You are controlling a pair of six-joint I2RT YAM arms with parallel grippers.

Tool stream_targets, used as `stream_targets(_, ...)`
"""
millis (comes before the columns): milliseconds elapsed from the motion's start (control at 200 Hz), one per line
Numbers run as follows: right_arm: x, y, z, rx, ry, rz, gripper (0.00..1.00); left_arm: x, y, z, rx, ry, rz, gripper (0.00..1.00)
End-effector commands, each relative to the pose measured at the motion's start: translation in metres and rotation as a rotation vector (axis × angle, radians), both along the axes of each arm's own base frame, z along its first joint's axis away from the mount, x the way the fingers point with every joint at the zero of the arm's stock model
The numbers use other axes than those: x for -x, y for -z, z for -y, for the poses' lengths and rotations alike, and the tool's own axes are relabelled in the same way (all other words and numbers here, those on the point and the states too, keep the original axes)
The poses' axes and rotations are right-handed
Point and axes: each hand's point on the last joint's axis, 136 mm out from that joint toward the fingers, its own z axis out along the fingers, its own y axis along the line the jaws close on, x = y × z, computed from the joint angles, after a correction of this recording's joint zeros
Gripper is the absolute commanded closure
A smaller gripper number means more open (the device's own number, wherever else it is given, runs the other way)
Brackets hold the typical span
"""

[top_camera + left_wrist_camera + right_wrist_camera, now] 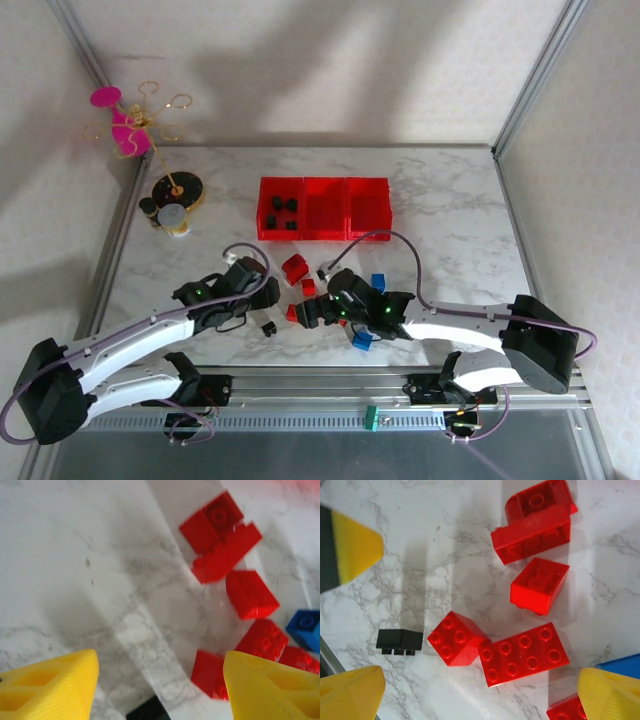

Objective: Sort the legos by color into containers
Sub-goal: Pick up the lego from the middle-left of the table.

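**Both hands released over the loose legos**

Left hand (160, 656): released, yellow fingers (47, 687) spread over bare marble bench (75, 555). Red legos (220, 535) lie off to one side.

Right hand (480, 672): released, above an eight-stud red brick (524, 654). A four-stud red brick (456, 637) lies just beside it, a small black brick (399, 640) near.

Containers (325, 205) stand farther back on the bench. Black legos (282, 212) lie in the left compartment.

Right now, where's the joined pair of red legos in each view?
Top external: red lego pair, centre, just on the near side of the containers.
Left wrist: red lego pair, upper right.
Right wrist: red lego pair, top right.
Shared landmark: the single red brick next to it.
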Motion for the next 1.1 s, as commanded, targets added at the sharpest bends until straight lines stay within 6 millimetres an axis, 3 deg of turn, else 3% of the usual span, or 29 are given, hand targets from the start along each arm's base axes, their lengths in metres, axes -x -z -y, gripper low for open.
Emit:
stream_targets(0,0.000,0.005,0.007,-0.018,0.056,-0.008,0.01,0.027,0.019,-0.003,0.001,-0.010,-0.084,0.32)
stream_targets(205,0.001,0.006,0.009,-0.034,0.071,-0.013,0.01,0.048,0.035,0.011,0.012,0.033,-0.117,0.29)
stream_targets(421,-0.003,0.004,0.006,-0.024,0.074,0.000,0.01,0.054,0.051,0.024,0.008,0.023,-0.127,0.29)
stream_targets(691,-0.005,0.002,0.008,-0.021,0.083,0.010,0.01,0.053,0.066,0.017,-0.081,-0.017,-0.117,0.35)
stream_targets(1096,-0.005,0.001,0.008,-0.018,0.086,0.015,0.01,0.041,0.066,0.013,-0.138,-0.058,-0.070,0.48)
